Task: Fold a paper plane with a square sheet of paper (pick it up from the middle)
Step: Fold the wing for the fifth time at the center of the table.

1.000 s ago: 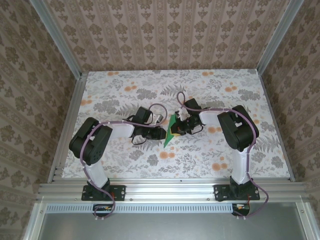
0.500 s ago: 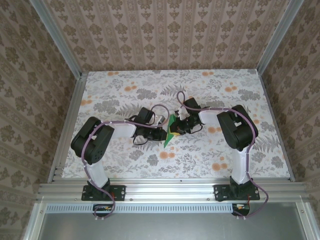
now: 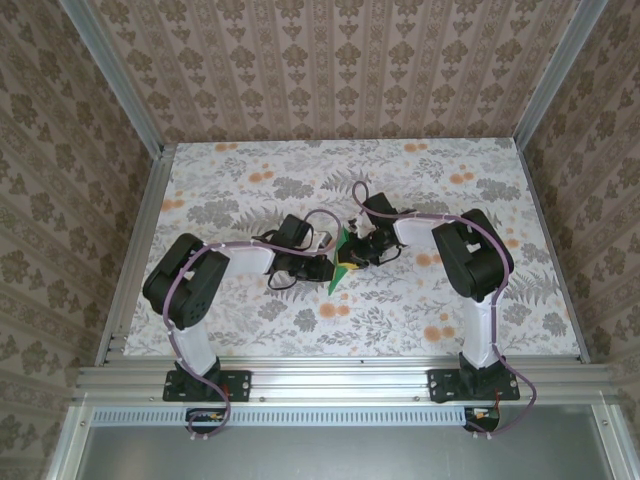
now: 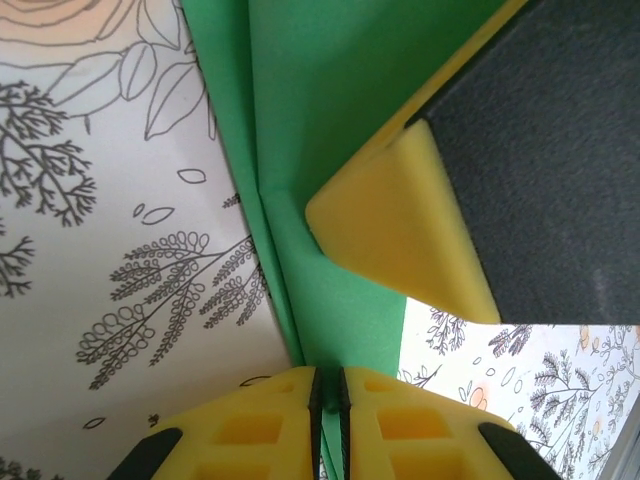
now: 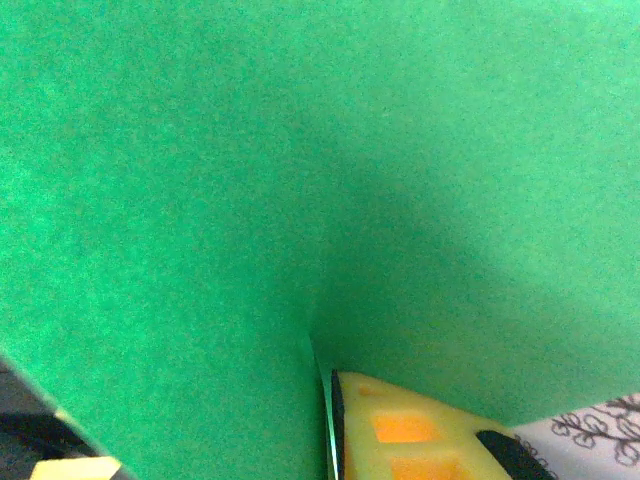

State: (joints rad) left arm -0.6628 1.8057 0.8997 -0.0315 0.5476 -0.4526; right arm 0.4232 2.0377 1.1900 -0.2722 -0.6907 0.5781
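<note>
Here, left gripper (image 4: 327,392) jaws clamp the folded square sheet of paper (image 4: 330,110) on edge, right gripper (image 3: 354,256) seemingly clamping too, steadying the crease.

The green paper (image 3: 339,264) is folded into a narrow, pointed wedge of several layers, with creases running along its length. It stands tilted near the middle of the counter (image 3: 250,165), tip toward the near edge, pinched between the left claw (image 4: 327,385) and the right claw (image 3: 355,258).
</note>
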